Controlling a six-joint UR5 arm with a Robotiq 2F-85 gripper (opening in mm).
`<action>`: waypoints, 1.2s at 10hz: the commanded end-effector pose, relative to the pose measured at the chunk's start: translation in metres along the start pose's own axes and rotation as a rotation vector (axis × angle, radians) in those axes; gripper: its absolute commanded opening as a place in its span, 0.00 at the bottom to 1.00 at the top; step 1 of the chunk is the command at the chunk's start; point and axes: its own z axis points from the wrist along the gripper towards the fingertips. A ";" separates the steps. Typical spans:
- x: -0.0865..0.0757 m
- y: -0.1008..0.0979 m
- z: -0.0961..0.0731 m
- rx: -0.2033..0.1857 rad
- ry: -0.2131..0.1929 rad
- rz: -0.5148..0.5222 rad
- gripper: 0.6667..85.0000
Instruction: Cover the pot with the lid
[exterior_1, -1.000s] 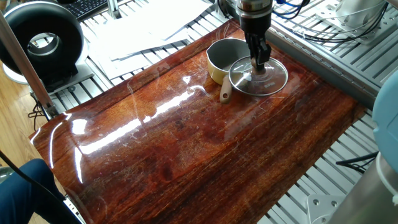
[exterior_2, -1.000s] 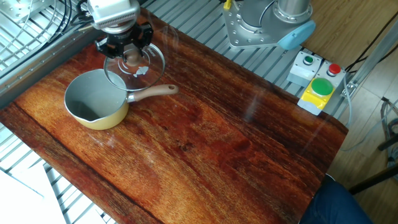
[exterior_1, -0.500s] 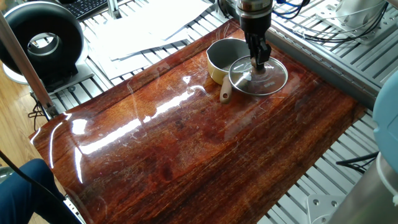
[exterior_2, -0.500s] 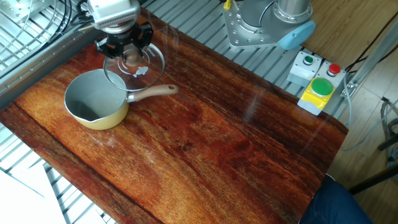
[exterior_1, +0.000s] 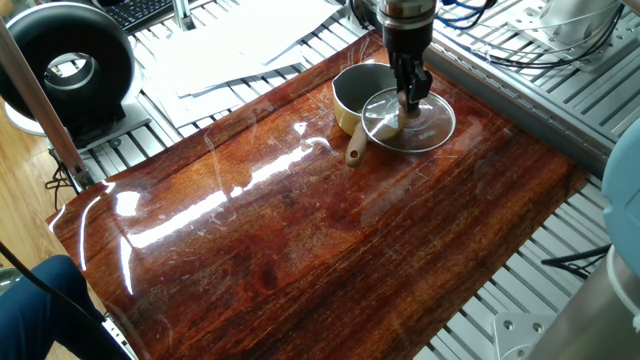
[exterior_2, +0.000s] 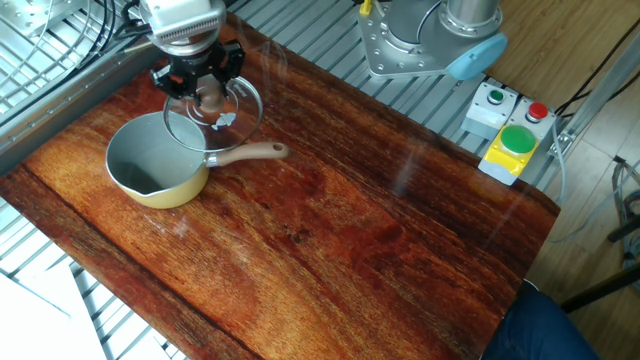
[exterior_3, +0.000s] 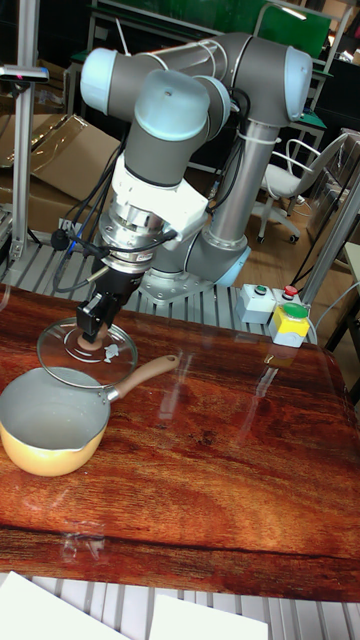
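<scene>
The yellow pot (exterior_2: 150, 172) (exterior_1: 352, 92) (exterior_3: 48, 425) stands open on the wooden table, its wooden handle (exterior_2: 250, 153) pointing toward the arm's side. The clear glass lid (exterior_2: 235, 105) (exterior_1: 430, 122) (exterior_3: 62, 355) hangs well above the table beside the pot, its near edge overlapping the pot's rim. My gripper (exterior_2: 207, 95) (exterior_1: 410, 97) (exterior_3: 93, 328) is shut on the lid's brown knob from above.
The dark glossy table (exterior_1: 300, 230) reaches far to the front. A box with green and red buttons (exterior_2: 512, 140) sits at the table's corner by the arm's base (exterior_2: 420, 40). A black round device (exterior_1: 70, 65) and papers lie beyond the other edge.
The lid has been shifted a little toward the pot with the gripper. The pot's handle swung slightly.
</scene>
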 end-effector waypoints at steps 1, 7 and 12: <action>0.005 -0.001 -0.009 -0.012 0.013 -0.039 0.01; -0.001 -0.035 -0.015 0.044 0.012 -0.175 0.01; -0.012 -0.071 -0.011 0.109 0.019 -0.276 0.01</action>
